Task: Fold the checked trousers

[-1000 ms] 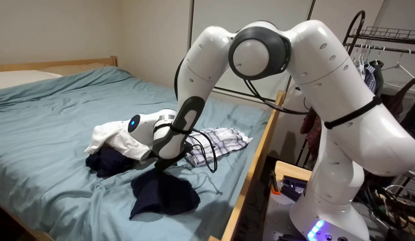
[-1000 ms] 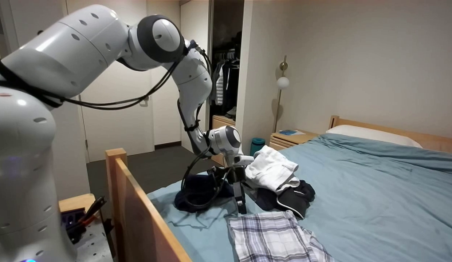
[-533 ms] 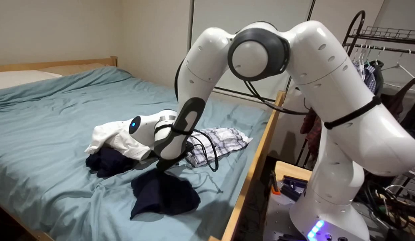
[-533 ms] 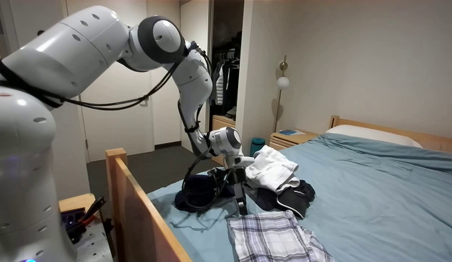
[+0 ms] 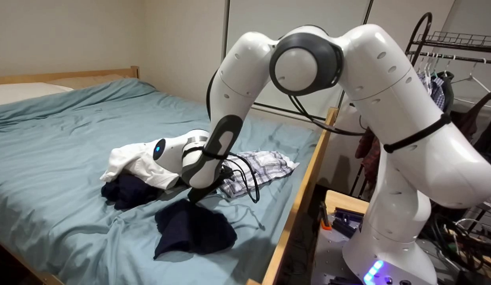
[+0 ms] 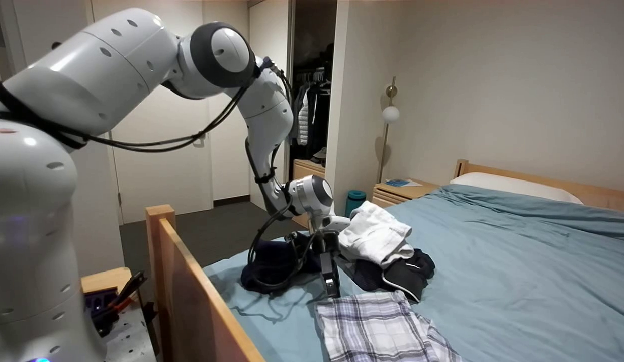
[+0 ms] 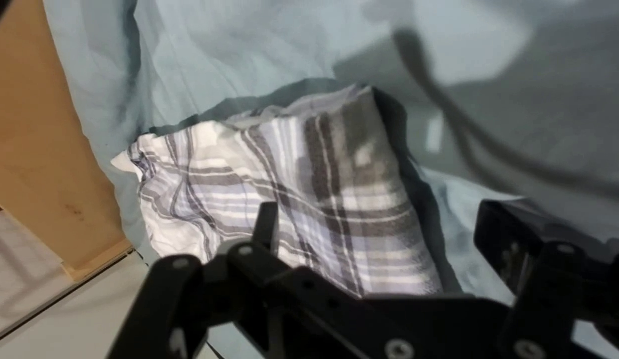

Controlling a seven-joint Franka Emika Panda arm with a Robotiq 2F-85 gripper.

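Note:
The checked trousers (image 7: 349, 199), white with grey-blue plaid lines, lie on the bed in a roughly rectangular, layered shape. In an exterior view the trousers (image 6: 377, 327) are cut off by the lower picture edge; in an exterior view the arm partly covers the trousers (image 5: 265, 168). My gripper (image 7: 381, 227) is open, its fingers wide apart with no cloth pinched between them. One finger (image 7: 267, 224) overlaps the plaid cloth in the wrist view, while the far one appears over the sheet. In an exterior view the gripper (image 6: 330, 281) points down at the trousers' near corner; contact cannot be told.
A plain white garment (image 6: 376, 234) lies over a dark garment (image 6: 410, 276) beside the gripper. Another navy garment (image 5: 196, 229) rests near the bed's corner. The wooden bed board (image 5: 300, 198) rises between robot base and bed. Cables (image 5: 249, 178) loop off the wrist.
The gripper has shifted and turned very slightly near the trousers' corner, its jaws staying open. The trousers and other garments look the same.

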